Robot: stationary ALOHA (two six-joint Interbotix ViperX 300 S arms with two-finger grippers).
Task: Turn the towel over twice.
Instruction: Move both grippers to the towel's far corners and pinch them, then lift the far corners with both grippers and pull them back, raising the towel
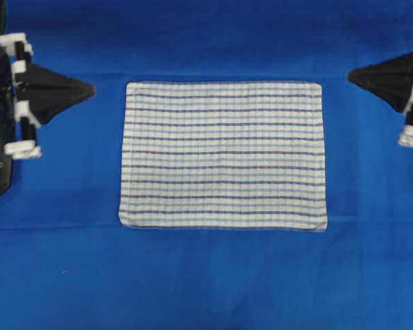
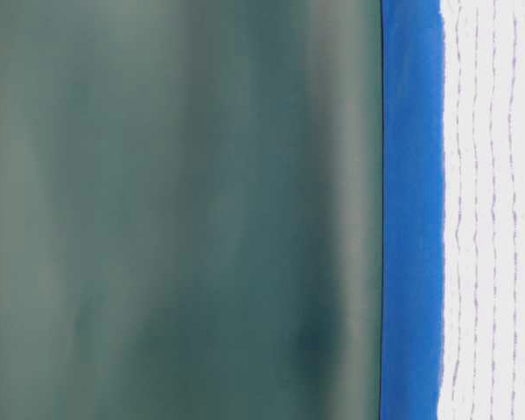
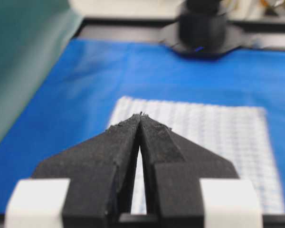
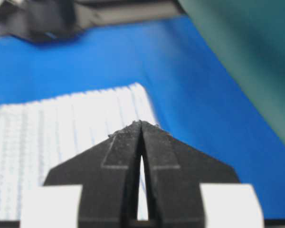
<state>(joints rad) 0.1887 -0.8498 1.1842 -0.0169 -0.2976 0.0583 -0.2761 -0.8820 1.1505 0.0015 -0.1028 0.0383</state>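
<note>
Here the towel lies spread flat in the middle of the tabletop, which is covered in plain blue cloth. From overhead it is a tidy rectangle, its long sides running left to right, with thin dark and pale blue stripes crossing a white weave and a faint checked grid showing between them. All four corners lie down and no edge is folded or lifted.

The left claw sits near the left edge of the overhead view, off the towel, its black tip pointing toward the towel's upper left corner with bare blue cloth between them. In the left wrist view its two black fingers meet at the tip, leaving only a thin slit further back, and nothing is caught between them. The towel lies beyond that tip, somewhat blurred.

The right claw mirrors it on the right side, also apart from the towel and aimed toward its upper right corner. Its fingers are likewise pressed together at the tip and empty, with the towel ahead of them and to the left.

In the table-level view the towel appears as a white striped band on the blue covering, before a dull green backdrop.
</note>
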